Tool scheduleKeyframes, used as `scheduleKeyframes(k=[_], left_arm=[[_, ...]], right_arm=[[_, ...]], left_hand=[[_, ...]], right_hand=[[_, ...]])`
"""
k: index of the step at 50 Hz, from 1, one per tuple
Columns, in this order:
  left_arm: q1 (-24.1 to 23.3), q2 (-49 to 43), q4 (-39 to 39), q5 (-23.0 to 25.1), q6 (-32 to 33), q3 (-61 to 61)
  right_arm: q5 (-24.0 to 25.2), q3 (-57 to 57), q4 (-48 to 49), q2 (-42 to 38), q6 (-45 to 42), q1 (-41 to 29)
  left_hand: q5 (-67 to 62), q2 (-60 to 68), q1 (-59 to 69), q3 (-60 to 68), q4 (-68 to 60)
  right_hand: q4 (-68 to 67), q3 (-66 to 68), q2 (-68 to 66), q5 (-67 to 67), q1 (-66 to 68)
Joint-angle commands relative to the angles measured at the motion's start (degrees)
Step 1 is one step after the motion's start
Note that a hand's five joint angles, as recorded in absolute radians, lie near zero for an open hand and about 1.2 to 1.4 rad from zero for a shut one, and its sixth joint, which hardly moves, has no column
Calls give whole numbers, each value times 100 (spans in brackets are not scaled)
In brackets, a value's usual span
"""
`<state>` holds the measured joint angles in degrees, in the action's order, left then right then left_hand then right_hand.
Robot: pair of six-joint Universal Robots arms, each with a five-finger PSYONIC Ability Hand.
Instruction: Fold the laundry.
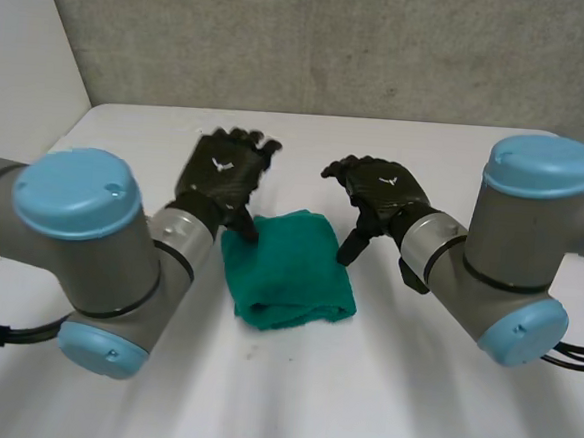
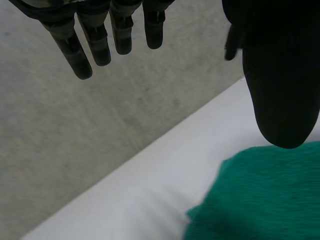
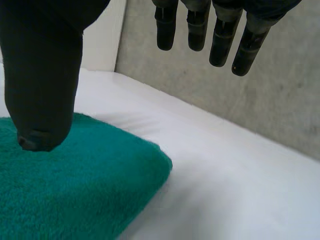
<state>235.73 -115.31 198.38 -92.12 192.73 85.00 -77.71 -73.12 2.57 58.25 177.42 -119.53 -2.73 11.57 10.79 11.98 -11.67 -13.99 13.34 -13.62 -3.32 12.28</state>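
Both open and empty, the left robot hand [image 1: 223,174] and right robot hand [image 1: 379,190] hover at the far corners of the folded towel [image 1: 288,269] on the surface [image 1: 420,388]; folding seems done, so next likely means withdrawing.

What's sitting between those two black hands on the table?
In the head view, a folded green towel lies between the left hand and the right hand, near their thumbs; neither holds it.

We take this for robot lab: bare white counter [image 1: 409,408], rough grey wall [image 1: 334,42] along counter's far edge, white panel [image 1: 24,40] by far-left corner, grey blue-capped left arm [image 1: 71,224], right arm [image 1: 531,246].
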Motion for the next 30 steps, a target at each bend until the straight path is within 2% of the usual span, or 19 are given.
scheduleKeyframes(k=[1, 6, 10, 13, 17, 19, 23, 30], left_arm=[[-159, -606, -1018, -200, -148, -326], [-185, -827, -1302, -614, -51, -344], [-150, -1037, -1363, -676, 116, -387], [-132, -1204, -1381, -676, 483, -405], [-106, -1240, -1381, -658, 836, -414], [-89, -1231, -1381, -658, 872, -431], [-62, -1056, -1337, -562, 846, -589], [-9, -168, -1284, 114, 442, -897]], right_arm=[[160, 1044, -1064, -894, -67, -8], [265, 1642, -1600, -1448, -120, -17], [239, 1898, -1979, -1782, -576, -35], [151, 1924, -2014, -1905, -1077, -61], [-191, 1916, -1944, -1906, -1578, -175], [-436, 1837, -1770, -1818, -1667, -184], [-517, 1391, -1235, -1433, -1667, -149], [-578, 72, 234, -176, -1702, -166]], left_hand=[[84, 32, 110, -9, -23], [117, -1, 77, -42, 11], [117, -1, 77, -42, 11], [117, -1, 77, -42, 11], [168, -52, 26, -93, 61], [185, -69, 9, -110, 78], [235, -119, -41, -160, 129], [151, -35, 43, -76, 44]], right_hand=[[222, -157, 185, 155, -51], [255, -190, 219, 189, -84], [256, -191, 219, 189, -85], [205, -140, 169, 139, -35], [121, -56, 85, 55, 50], [71, -6, 34, 4, 100], [37, 28, 0, -30, 134], [255, -190, 218, 188, -84]])
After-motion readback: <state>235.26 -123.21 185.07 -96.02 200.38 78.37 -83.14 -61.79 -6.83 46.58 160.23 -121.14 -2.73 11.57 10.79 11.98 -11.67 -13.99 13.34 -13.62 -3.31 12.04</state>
